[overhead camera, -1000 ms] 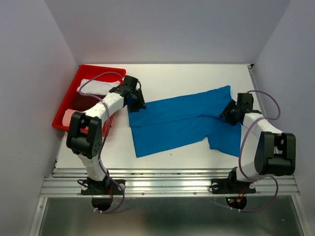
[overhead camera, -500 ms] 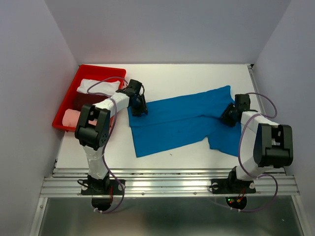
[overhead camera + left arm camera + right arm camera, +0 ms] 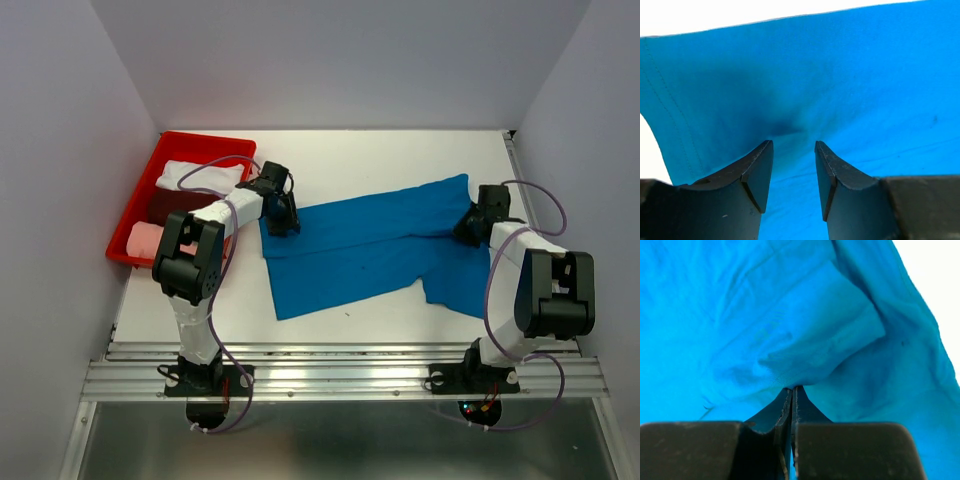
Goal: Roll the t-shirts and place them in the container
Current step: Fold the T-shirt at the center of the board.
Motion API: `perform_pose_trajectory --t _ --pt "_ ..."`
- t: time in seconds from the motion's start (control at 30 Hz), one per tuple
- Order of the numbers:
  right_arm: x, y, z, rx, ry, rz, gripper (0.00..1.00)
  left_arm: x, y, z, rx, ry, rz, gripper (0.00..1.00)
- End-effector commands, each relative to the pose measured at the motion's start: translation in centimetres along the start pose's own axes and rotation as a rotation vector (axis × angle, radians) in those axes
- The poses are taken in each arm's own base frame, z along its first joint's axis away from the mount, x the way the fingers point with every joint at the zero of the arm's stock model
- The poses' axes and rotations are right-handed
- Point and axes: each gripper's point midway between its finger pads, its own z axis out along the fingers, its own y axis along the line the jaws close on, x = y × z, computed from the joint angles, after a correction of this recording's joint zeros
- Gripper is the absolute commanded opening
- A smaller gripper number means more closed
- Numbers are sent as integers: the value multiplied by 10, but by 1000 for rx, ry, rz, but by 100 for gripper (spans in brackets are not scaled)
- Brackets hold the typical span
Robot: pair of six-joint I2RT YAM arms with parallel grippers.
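Blue t-shirt [image 3: 350, 250] pinched by closed right gripper [image 3: 792, 389]; left gripper [image 3: 794, 145] half-open on it.

Bright, even overhead light, only soft shadows. Wrist views are sharp; the counter [image 3: 715, 12] glares white, and a dim shadow patch sits on the blue t-shirt [image 3: 785, 127].

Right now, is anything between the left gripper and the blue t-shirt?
Nothing visible. The left gripper stands with open jaws right at the blue t-shirt, and bare cloth puckers between its fingertips. The right gripper is shut on a fold at the shirt's other end.
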Motion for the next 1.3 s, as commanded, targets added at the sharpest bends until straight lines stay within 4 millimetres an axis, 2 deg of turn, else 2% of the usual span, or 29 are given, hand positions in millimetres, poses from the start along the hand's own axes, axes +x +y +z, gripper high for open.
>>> perform_pose_trajectory --t 0.0,0.13,0.37,0.6,0.7,0.77,0.9,1.13,1.27 --pt "-36 19 -9 -38 -118 -15 1 -12 -4 -4 7 -28 23 50" --pt "-38 20 -12 -43 -126 -18 1 -11 -4 -3 6 -29 26 49" --pt "-52 41 -15 -123 -137 -29 1 -11 -2 0 0 -18 29 50" --pt "-71 52 4 -113 -134 -18 1 -11 -3 1 4 -12 31 50" --pt "-76 58 15 -126 -135 -24 11 -10 -4 1 5 -10 36 50" --pt "-78 61 17 -134 -136 -27 21 -11 -4 0 5 -12 37 50" --pt "-82 69 8 -178 -148 -43 31 -11 -2 0 -4 -11 39 50" --pt "-58 71 8 -234 -88 -46 41 -11 -4 2 1 -5 35 50" --pt "-43 70 17 -259 -44 -38 41 -12 -4 2 0 -6 34 50"
